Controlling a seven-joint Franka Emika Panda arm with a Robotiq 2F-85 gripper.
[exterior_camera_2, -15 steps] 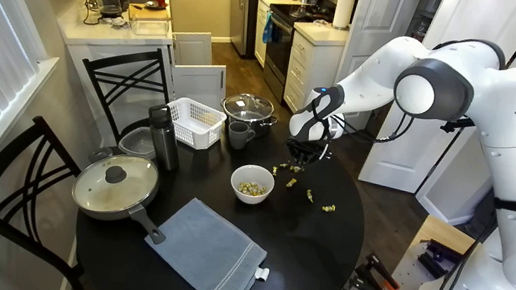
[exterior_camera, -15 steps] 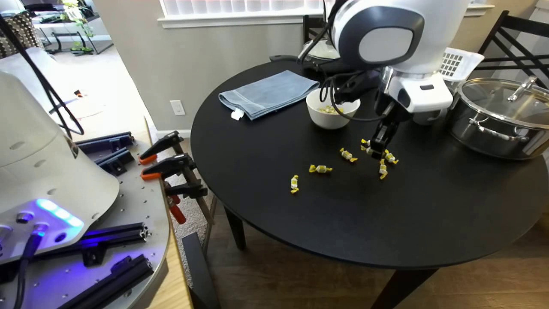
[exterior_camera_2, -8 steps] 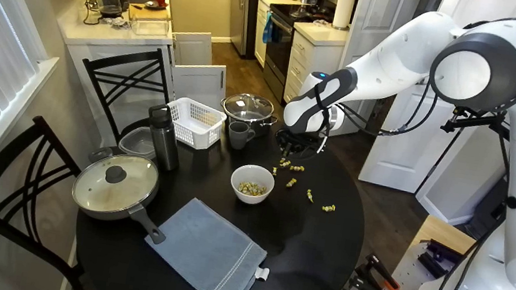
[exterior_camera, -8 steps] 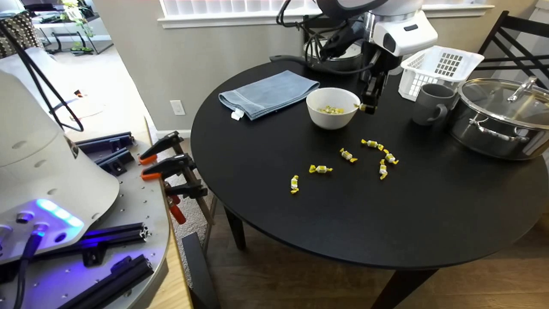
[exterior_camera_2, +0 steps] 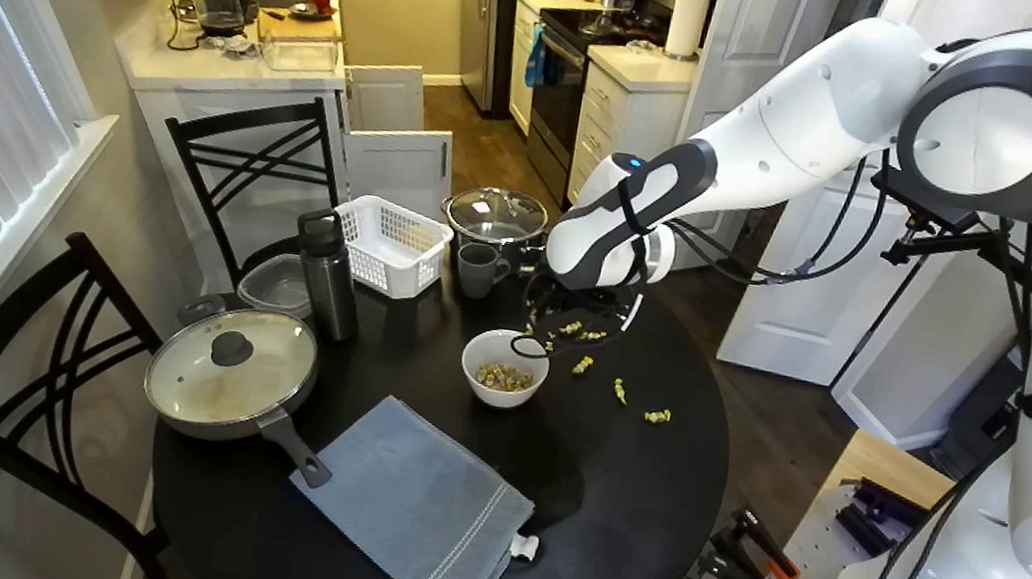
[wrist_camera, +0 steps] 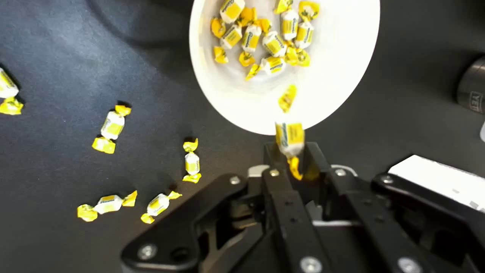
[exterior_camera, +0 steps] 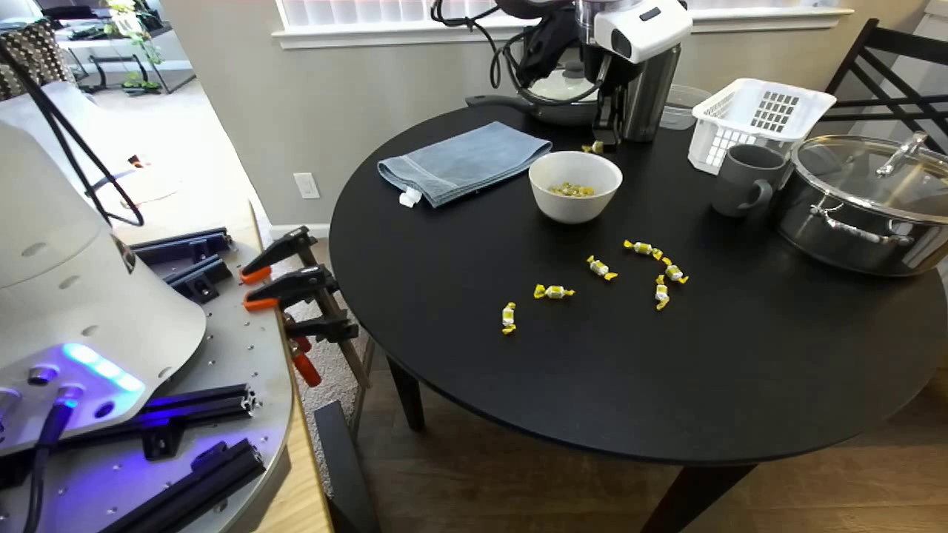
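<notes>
In an exterior view, six loose candies (exterior_camera: 555,292) lie near on the surface (exterior_camera: 592,385), seemingly left to collect; beyond, the white bowl (exterior_camera: 572,209) already holds many. Above, close to its rim, the gripper (wrist_camera: 294,153) pinches another candy (wrist_camera: 290,135), not yet released.

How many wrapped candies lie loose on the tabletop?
6: one candy, a second, a third trail toward the robot base; a fourth, a fifth, a sixth cluster nearer the gray mug.

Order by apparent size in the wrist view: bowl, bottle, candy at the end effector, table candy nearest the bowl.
1. Bowl
2. Candy at the end effector, perhaps enlarged by nearness
3. Table candy
Unranked: bottle, cut off by the picture's edge.
</notes>
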